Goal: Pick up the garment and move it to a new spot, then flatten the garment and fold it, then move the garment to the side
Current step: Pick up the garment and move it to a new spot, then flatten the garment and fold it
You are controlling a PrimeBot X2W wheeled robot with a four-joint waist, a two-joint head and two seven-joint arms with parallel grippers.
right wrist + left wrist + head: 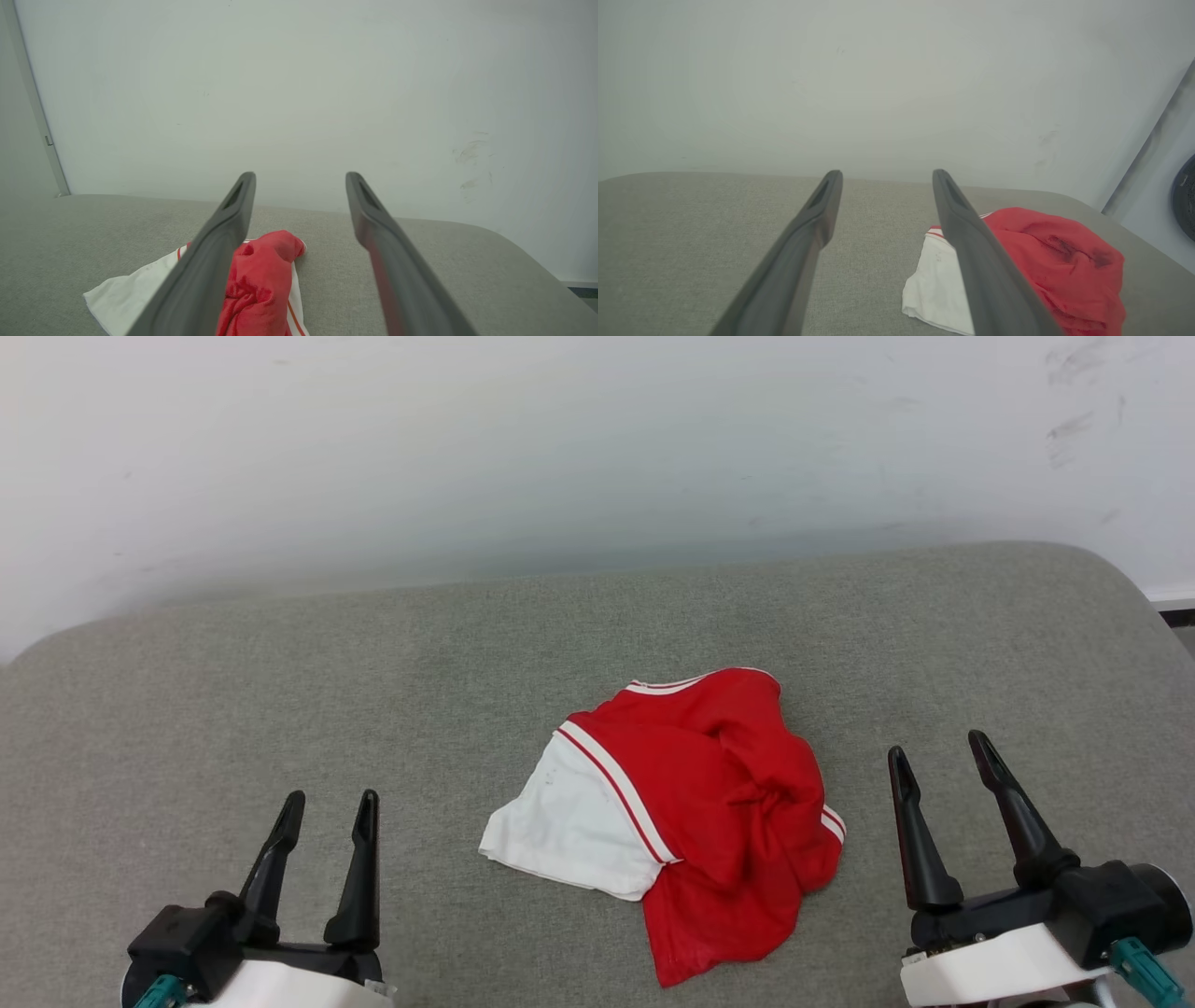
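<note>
While both claws wait with their fingers spread wide and nothing between them, the garment (719, 784) lies in a crumpled heap on the grey cushion (280, 691). It sits between the left claw (332, 795) and the right claw (935, 744), touching neither. It is nearer the right claw, whose inner finger stands just beside the red hem. The left claw is well apart from it, with bare cushion between its fingers and the white sleeve (569, 812).

Seen from the left claw (887, 172), the garment (1055, 261) lies mostly off to the right of the fingers and a little ahead of the wrist. The claw's right finger crosses in front of the seam where white meets red. Between the two fingers is bare cushion, with the white sleeve reaching into the gap beside the right finger.

From the right claw (301, 175), the garment (261, 275) lies to the left. It is partly hidden behind the left finger, and a red fold reaches into the gap between the fingers. The white sleeve spreads further left beyond that finger, and the right finger has bare cushion beneath it.

Red cloth is bunched on top of the heap, with red-and-white stripe trim (616, 784) along the sleeve seam. Beyond both sets of fingertips the cushion ends at a pale wall (560, 448).
</note>
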